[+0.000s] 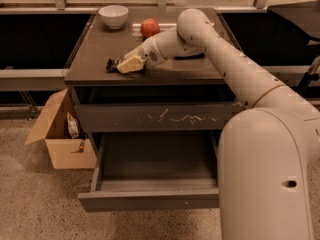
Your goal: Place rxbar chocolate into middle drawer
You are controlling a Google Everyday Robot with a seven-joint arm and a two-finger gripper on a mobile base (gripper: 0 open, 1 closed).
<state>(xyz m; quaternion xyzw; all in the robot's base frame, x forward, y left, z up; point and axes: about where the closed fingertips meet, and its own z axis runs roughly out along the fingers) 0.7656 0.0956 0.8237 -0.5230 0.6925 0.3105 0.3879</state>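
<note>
The rxbar chocolate (113,64) is a small dark bar lying on the cabinet top, left of centre. Its left end sticks out from under my gripper (126,65). The gripper reaches in from the right, low over the top and right at the bar, hiding the rest of it. The middle drawer (150,200) is pulled out wide below. Its front is plain and its dark inside (155,159) holds nothing I can see.
A white bowl (113,16) and a red apple (149,27) stand at the back of the cabinet top (90,54). The closed drawer with white scratches (165,117) sits above the open one. An open cardboard box (60,134) stands on the floor at the left.
</note>
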